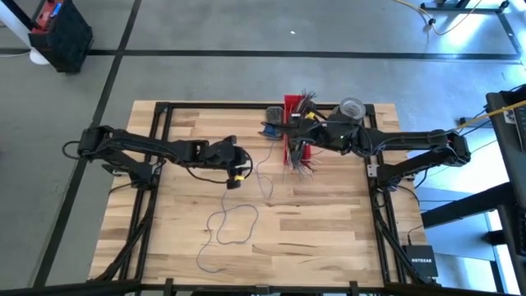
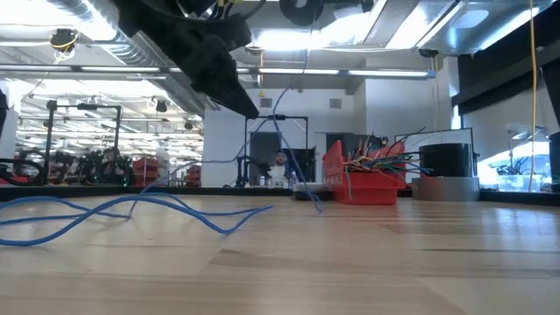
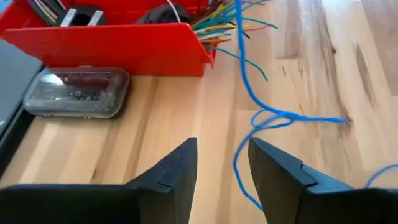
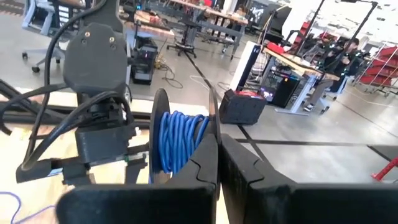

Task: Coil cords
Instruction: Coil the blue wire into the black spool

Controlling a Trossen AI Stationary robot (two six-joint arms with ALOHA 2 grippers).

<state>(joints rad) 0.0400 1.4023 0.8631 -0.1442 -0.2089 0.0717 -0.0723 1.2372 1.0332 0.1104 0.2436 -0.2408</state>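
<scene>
A thin blue cord (image 1: 234, 222) lies in loose loops on the wooden table and runs toward the far side to a black spool wound with blue cord (image 4: 180, 143). The spool is held high above the table. My right gripper (image 4: 217, 146) is at the spool (image 1: 269, 129) and is shut on it. My left gripper (image 1: 238, 171) is open above the table's middle. In the left wrist view, the cord (image 3: 249, 93) passes under the gap between the fingers of my left gripper (image 3: 222, 146). In the low view the cord (image 2: 131, 206) waves over the tabletop. My right gripper pinches the spool's thin black flange (image 4: 211, 115) at its rim, between the two fingers. The fingers (image 4: 239, 165) come about level from the table's right side. The wound blue cord sits just beside them.
The red bin (image 3: 112, 43) holds short multicoloured wire ends (image 3: 217, 25). A clear plastic box (image 3: 78, 92) lies to the left of it. A grey tape roll (image 1: 352, 108) stands at the far right. The left arm's wrist (image 4: 93, 56) shows to the left of the spool.
</scene>
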